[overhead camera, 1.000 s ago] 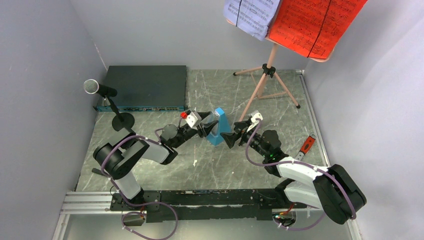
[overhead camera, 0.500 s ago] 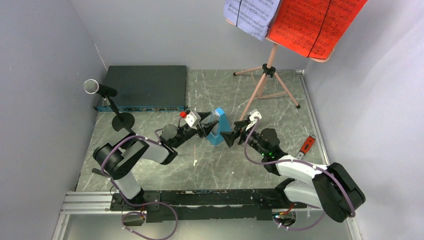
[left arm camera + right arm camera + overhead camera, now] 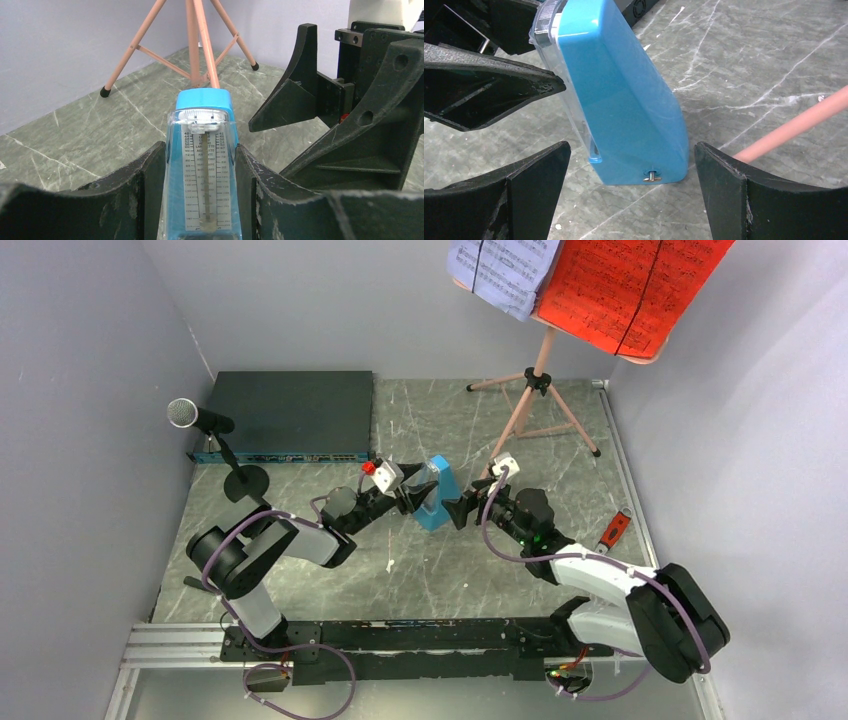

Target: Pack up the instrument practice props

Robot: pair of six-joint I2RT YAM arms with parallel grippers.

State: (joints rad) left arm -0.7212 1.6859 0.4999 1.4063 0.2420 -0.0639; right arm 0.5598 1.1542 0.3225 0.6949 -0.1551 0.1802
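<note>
The left gripper (image 3: 413,500) clamped the blue metronome (image 3: 437,490) at mid-table. Its two black fingers (image 3: 145,192) pressed against the clear front cover from either side, the jaws standing about half apart around the body. The metronome's scale face was turned toward the left wrist camera. In the right wrist view the body leaned over, and whether its base rested flat on the table (image 3: 420,570) could not be told.

Facing it from the right, the right gripper (image 3: 462,511) stood spread as wide as it goes and had hold of nothing. Its fingers (image 3: 529,192) flanked the metronome's blue back with a clear gap on each side.

The microphone (image 3: 182,412) stood on its round-base stand at the far left, just on the near side of the black electronics box (image 3: 290,410). The pink music stand (image 3: 530,400) stood at the back, right of centre, one tripod leg reaching down close to the metronome. On its board a lavender sheet (image 3: 505,270) sat to the left and a red sheet (image 3: 630,290) to the right, side by side. A red-handled tool (image 3: 614,530) lay near the right wall, beside the right arm.
</note>
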